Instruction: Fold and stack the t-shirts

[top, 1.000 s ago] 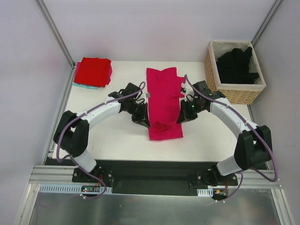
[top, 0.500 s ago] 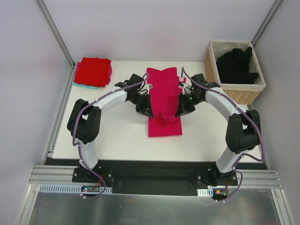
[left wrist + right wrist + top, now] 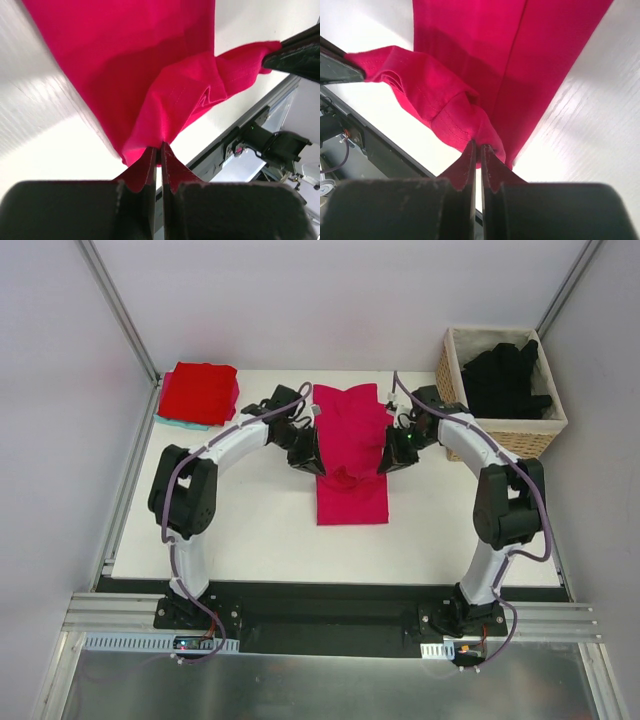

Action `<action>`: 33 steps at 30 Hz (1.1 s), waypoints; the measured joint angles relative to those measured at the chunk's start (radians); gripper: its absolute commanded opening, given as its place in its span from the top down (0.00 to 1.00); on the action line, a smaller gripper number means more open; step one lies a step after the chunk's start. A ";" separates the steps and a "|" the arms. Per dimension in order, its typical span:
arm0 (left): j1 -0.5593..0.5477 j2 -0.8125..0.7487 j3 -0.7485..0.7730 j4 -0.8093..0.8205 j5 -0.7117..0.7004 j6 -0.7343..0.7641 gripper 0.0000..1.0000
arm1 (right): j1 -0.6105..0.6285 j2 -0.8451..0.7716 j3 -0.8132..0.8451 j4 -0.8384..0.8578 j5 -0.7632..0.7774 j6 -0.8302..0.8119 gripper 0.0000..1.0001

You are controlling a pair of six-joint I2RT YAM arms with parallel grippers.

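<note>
Magenta-pink t-shirt (image 3: 350,500) lies on the table (image 3: 250,530), its lifted hem pinched at both corners by left gripper (image 3: 159,147) and right gripper (image 3: 479,145); carrying the corners level and taut should land a square fold.

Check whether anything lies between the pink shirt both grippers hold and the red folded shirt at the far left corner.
No loose object shows on the table between the pink shirt and the red shirt. Only the left arm's forearm crosses that stretch.
</note>
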 measured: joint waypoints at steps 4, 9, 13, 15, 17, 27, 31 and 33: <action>0.030 0.060 0.064 0.000 0.000 0.002 1.00 | 0.000 0.051 0.039 0.004 0.000 0.000 0.99; 0.050 0.137 0.118 0.001 0.000 0.003 1.00 | -0.001 0.106 0.090 0.011 0.001 0.000 0.99; 0.051 0.163 0.124 0.000 0.005 0.003 1.00 | -0.002 0.140 0.128 0.012 0.006 0.001 0.99; 0.051 0.166 0.124 0.000 0.007 0.003 1.00 | -0.003 0.153 0.144 0.012 0.009 0.002 0.99; 0.051 0.166 0.124 0.000 0.008 0.003 1.00 | -0.005 0.164 0.157 0.014 0.011 0.002 0.99; 0.051 0.166 0.124 0.000 0.007 -0.003 0.79 | -0.007 0.225 0.186 0.023 0.044 0.026 0.80; 0.051 0.165 0.125 0.000 -0.008 -0.008 0.72 | -0.008 0.227 0.187 0.039 0.089 0.046 0.66; 0.051 0.165 0.133 -0.001 -0.032 -0.007 0.71 | -0.008 0.224 0.179 0.073 0.125 0.054 0.63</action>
